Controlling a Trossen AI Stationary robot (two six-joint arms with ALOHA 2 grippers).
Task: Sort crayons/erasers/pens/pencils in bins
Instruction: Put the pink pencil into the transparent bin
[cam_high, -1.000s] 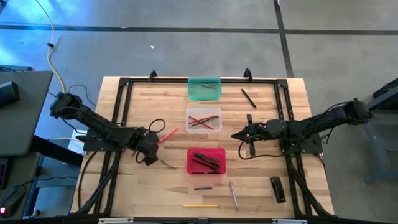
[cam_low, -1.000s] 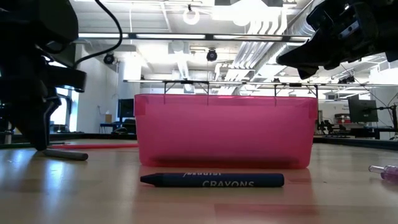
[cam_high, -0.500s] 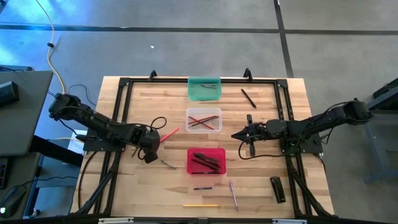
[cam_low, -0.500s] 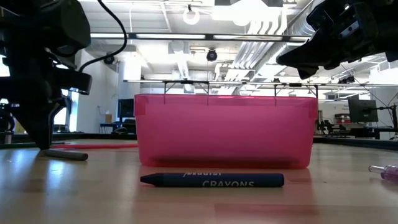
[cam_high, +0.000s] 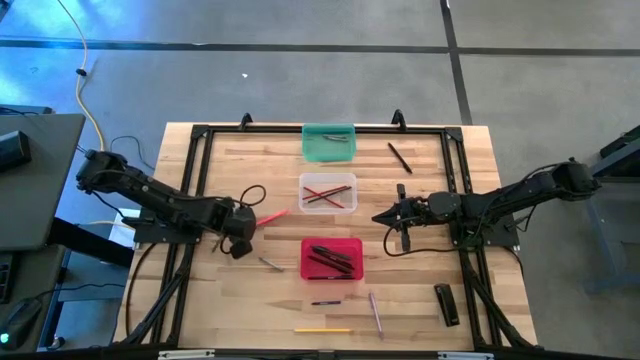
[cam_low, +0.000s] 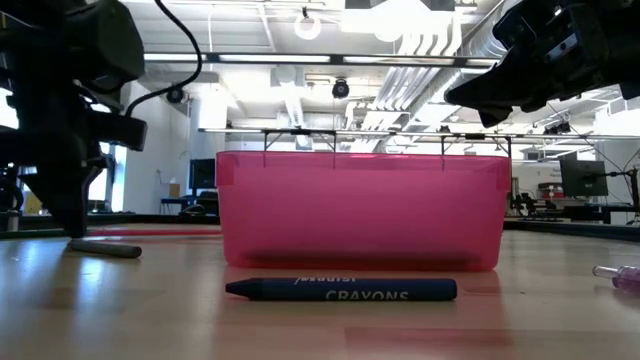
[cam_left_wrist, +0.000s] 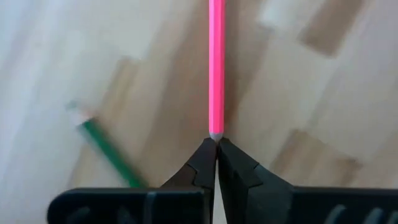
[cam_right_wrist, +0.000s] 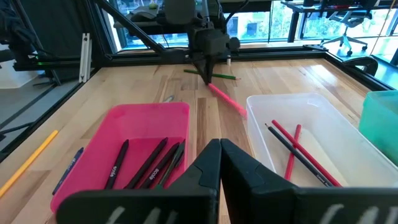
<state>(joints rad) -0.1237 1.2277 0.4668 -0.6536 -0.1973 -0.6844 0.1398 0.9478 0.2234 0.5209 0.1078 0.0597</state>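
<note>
— Pencil first: where is the pink pencil (cam_left_wrist: 216, 62)?

— Flat on the table, running straight ahead from my left gripper (cam_left_wrist: 216, 146), its near end touching my fingertips.

— What just changed?

— My jaws were apart a second ago; now they are clenched at that end. Whether they truly pinch it, I cannot tell.

— And next?

— If it holds, I judge it goes to the clear bin (cam_high: 303, 192), beyond its far end. My right gripper (cam_high: 392, 218) waits, closed, past the bins.
</note>
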